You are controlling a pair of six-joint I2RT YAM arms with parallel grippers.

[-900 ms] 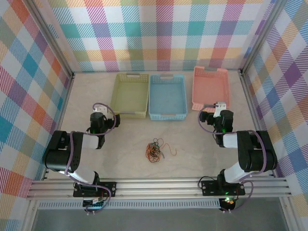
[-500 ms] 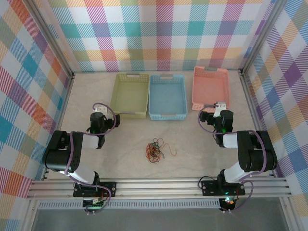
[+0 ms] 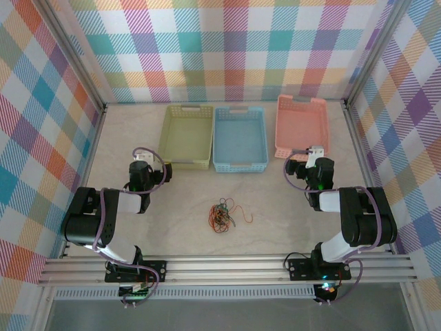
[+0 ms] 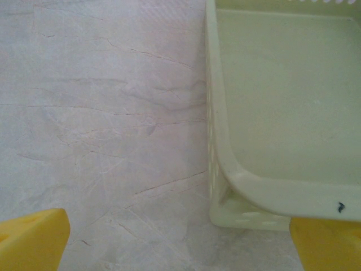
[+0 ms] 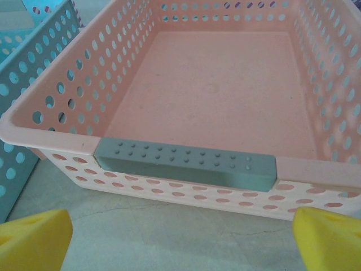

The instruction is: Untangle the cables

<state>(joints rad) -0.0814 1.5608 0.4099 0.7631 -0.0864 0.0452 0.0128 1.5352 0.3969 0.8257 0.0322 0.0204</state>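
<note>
cables [image 3: 222,216] too small to trace, pink basket [image 5: 45,138] cropped

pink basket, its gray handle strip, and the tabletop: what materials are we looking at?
Pink basket: looks like moulded plastic, satin finish; even rows of oval holes and a rounded rim. Gray handle strip: probably rubber or soft plastic, matte, with a grid of small dots; softness cannot be told. Tabletop: pale marble-look sheet with thin veins, likely printed laminate or vinyl, low sheen.

black and white left arm [image 3: 96,224], matching right arm [image 3: 355,224], looping purple cables [image 3: 147,149], yellow tool fingers [image 4: 34,240]
</note>
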